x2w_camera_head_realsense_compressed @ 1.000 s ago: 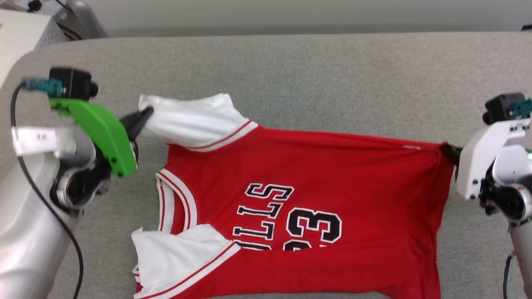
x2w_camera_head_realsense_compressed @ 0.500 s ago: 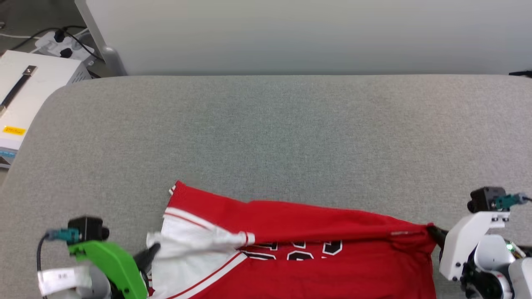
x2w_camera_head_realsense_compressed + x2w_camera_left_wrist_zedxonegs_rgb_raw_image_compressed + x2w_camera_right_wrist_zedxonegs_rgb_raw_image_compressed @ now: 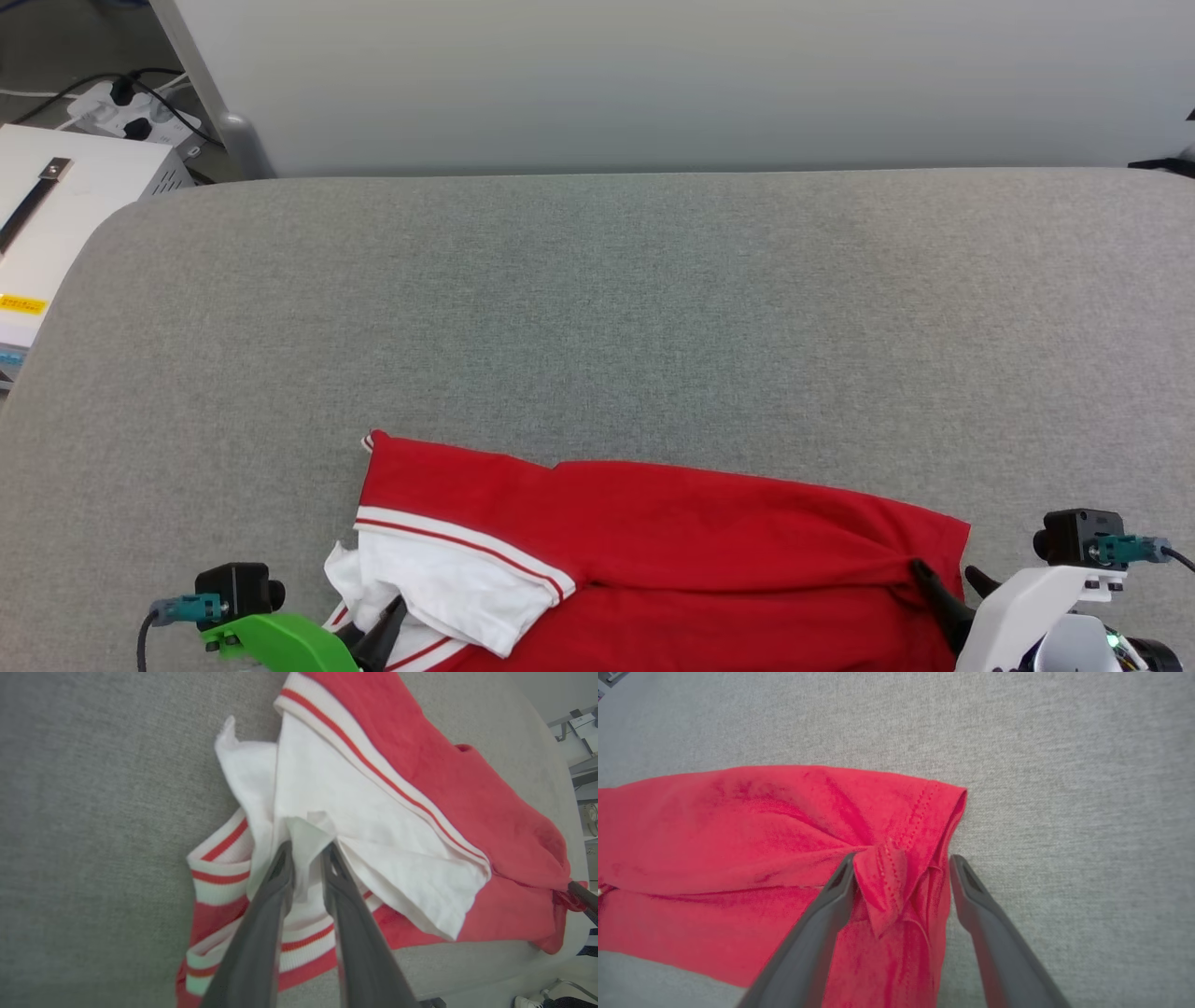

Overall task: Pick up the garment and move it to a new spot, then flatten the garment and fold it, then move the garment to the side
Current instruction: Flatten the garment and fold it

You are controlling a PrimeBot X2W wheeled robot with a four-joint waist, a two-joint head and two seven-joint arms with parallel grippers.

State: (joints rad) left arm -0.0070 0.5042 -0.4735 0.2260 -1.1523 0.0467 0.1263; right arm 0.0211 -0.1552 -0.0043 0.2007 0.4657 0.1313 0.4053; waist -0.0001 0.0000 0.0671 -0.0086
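Garment [image 3: 700, 523] lies with its hem [image 3: 924, 807] inside the wide-open right pincer [image 3: 902, 857], white sleeve [image 3: 327, 812] inside the slightly parted left pincer [image 3: 307, 845]

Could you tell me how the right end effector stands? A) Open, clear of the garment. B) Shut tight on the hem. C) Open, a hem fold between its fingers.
C: the right end effector is open, a hem fold of the garment between its jaws.

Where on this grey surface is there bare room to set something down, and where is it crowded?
Free: the broad grey surface between the back wall and the garment. Crowded: the near edge, where the garment lies with the left gripper and right gripper at its ends.
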